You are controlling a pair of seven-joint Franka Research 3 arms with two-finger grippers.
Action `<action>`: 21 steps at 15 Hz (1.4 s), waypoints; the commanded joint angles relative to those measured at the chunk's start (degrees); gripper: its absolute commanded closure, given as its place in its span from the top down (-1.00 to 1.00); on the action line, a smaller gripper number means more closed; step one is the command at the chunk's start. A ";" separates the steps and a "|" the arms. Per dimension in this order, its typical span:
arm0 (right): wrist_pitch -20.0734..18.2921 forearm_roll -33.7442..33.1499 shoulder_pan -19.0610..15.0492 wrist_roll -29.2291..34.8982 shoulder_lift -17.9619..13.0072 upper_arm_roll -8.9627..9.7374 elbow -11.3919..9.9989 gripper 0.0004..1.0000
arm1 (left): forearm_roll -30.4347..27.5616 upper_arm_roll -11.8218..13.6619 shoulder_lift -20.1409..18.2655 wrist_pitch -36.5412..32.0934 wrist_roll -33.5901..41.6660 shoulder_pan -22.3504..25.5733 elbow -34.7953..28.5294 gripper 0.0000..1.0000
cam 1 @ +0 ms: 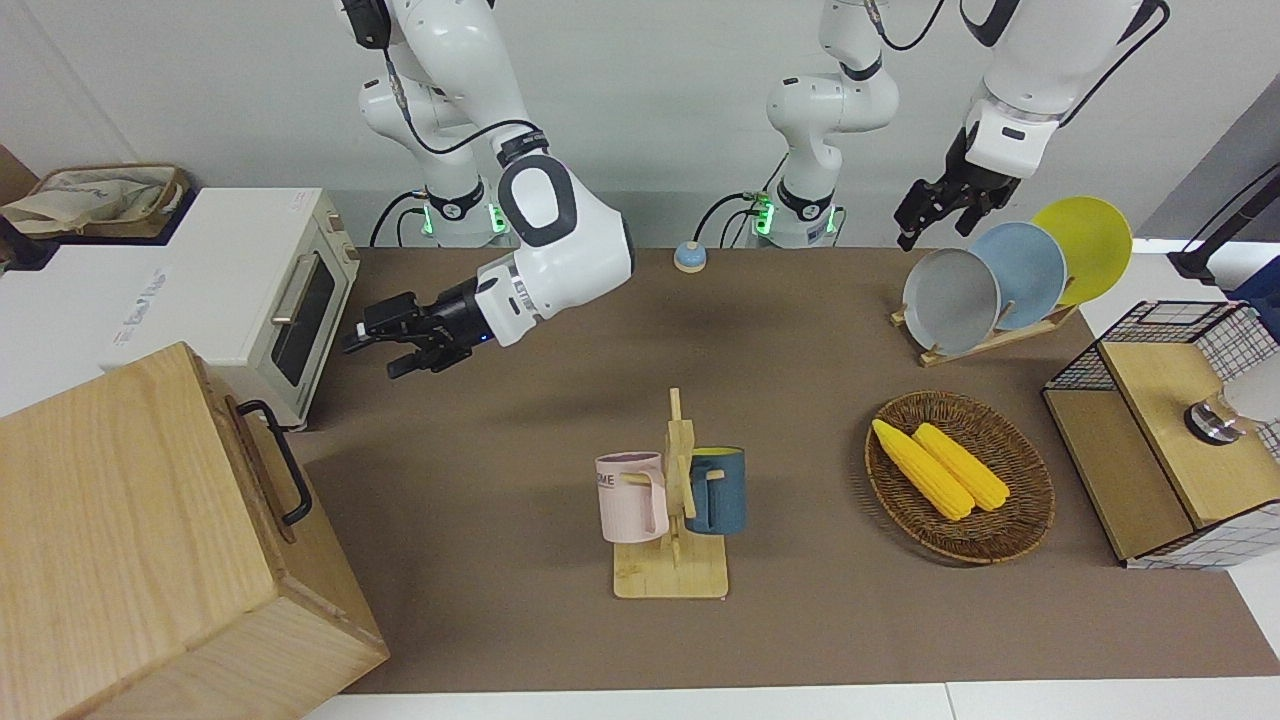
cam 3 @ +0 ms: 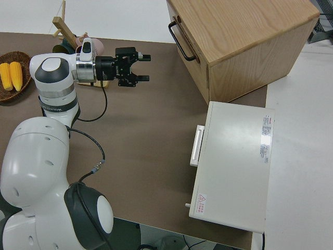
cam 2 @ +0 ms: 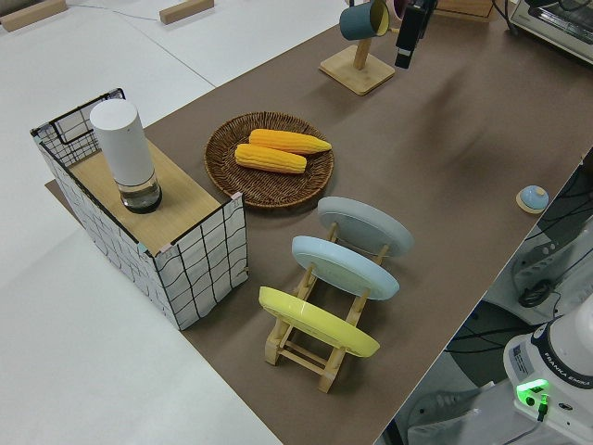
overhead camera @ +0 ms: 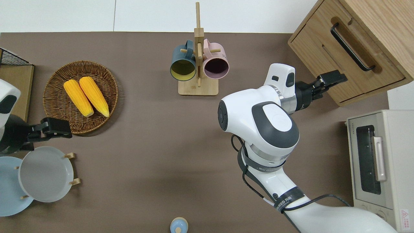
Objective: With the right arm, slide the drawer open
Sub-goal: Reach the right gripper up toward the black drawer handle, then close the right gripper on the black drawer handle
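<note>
Landmark: wooden cabinet (overhead camera: 365, 19), large pale box at the right arm's end of the table, at the edge farthest from the robots.

- Drawer (overhead camera: 349, 61): wide, shallow, light wood, set in the cabinet's front; sits flush, closed. Black bar handle (overhead camera: 351, 47) runs along its face and stands out from it.
- Right arm (overhead camera: 258, 119): white, dark grey joint caps, reaching across the table toward the cabinet's front.
- Right gripper (overhead camera: 333, 79): black, held level and pointed at the cabinet, in the air over the drawer's lower front corner as seen from overhead. The right side view shows it well apart from the cabinet, so the overlap from overhead is probably only height. Fingers (cam 3: 144, 57) spread apart, nothing between them.
- Toaster oven (overhead camera: 378, 165): white, silver handle, just beside the cabinet and nearer to the robots.
- Mug stand (overhead camera: 198, 64): wooden, carrying a dark blue and a pink mug, toward the table's middle from the cabinet.
- Wicker basket (overhead camera: 58, 74): two corn cobs in it, well apart from the cabinet, toward the left arm's end.
- Left arm: parked. Left gripper (overhead camera: 55, 127): its fingers are apart.
</note>
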 commanded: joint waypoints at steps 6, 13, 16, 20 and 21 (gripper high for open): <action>9.20 -10.07 -3.82 4.80 0.63 -1.13 -0.51 0.96 | -0.05 0.25 -0.48 -0.89 0.51 -0.06 0.21 0.99; 16.85 -13.68 -3.91 7.53 2.21 -5.26 -0.42 0.95 | -0.05 0.25 -0.48 -0.89 0.51 -0.06 0.21 0.99; 20.01 -14.82 -3.91 7.71 2.56 -7.02 -0.42 0.94 | -0.05 0.25 -0.48 -0.98 0.51 -0.06 0.21 0.99; 23.17 -15.97 -3.91 7.71 3.00 -8.60 -0.42 0.88 | -0.05 0.25 -0.48 -0.89 0.51 -0.06 0.21 0.99; 24.14 -16.58 -3.91 7.71 3.09 -9.57 -0.42 0.86 | -0.05 0.25 -0.48 -0.89 0.51 -0.06 0.21 0.99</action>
